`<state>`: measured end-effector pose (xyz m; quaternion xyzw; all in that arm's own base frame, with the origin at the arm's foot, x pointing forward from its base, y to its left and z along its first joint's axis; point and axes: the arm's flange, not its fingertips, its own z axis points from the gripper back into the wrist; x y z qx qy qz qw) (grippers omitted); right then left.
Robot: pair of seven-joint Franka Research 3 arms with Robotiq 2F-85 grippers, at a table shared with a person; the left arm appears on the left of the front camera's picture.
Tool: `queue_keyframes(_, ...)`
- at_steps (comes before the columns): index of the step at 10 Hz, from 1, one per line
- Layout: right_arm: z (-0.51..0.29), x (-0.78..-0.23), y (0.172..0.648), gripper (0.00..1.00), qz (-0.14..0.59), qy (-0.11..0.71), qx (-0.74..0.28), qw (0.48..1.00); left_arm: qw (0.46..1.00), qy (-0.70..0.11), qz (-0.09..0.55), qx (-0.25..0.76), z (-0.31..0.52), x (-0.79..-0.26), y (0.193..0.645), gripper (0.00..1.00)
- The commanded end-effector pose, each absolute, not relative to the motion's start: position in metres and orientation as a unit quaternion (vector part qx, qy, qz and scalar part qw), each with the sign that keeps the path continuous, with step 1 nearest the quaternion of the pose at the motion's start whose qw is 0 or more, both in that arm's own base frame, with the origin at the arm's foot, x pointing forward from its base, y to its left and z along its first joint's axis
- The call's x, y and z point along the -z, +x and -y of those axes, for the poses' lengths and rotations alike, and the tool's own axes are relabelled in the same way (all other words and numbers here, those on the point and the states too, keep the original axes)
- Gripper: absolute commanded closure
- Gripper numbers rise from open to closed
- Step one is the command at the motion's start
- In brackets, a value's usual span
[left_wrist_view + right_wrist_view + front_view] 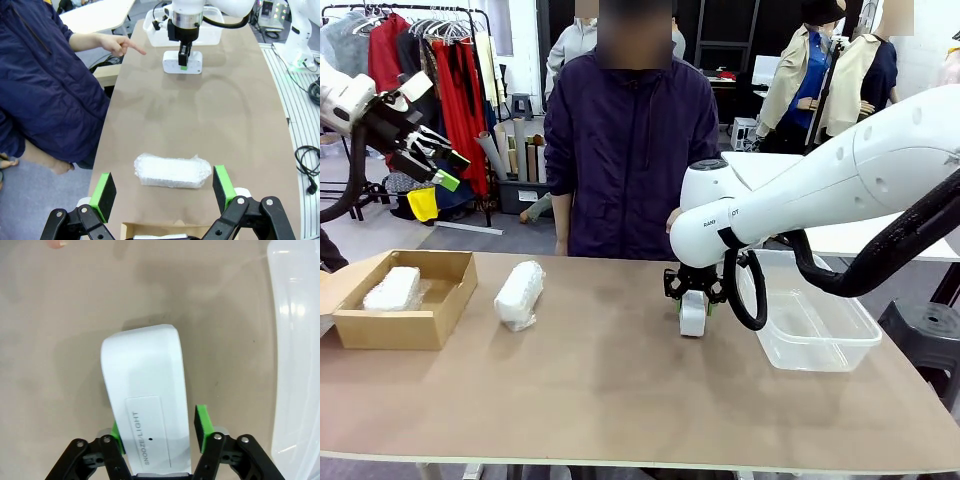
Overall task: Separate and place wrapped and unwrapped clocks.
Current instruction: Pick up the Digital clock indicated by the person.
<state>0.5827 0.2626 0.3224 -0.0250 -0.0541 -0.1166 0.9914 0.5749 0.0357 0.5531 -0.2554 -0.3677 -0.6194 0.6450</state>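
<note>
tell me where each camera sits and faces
Front view: fixed between the arms, facing across the table to the person; left gripper high, right gripper over the unwrapped clock.
Left wrist view: high up, looking down along the table; own open fingers at bottom, wrapped bundle beneath, person's pointing hand beyond.
Right wrist view: close above the clock, looking down; own green pads flank it, clear tub beside.
Shared: front and left wrist views both show the right gripper at the clock.

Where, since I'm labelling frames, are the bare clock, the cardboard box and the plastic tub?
bare clock (144,390), right wrist view, smooth top face.
cardboard box (385,333), front view, front wall.
plastic tub (820,357), front view, near wall.
</note>
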Motion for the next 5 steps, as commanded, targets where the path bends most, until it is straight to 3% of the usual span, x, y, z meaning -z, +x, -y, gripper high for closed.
queue_keyframes(1,-0.263,-0.328,0.585,1.0,0.053,-0.02,0.112,0.992,0.64,-0.255,0.37,0.624,-0.035,-0.552,0.57,0.0)
queue_keyframes(5,-0.262,-0.341,0.577,1.0,0.06,-0.014,0.098,0.993,0.64,-0.255,0.37,0.624,-0.035,-0.552,0.57,0.0)
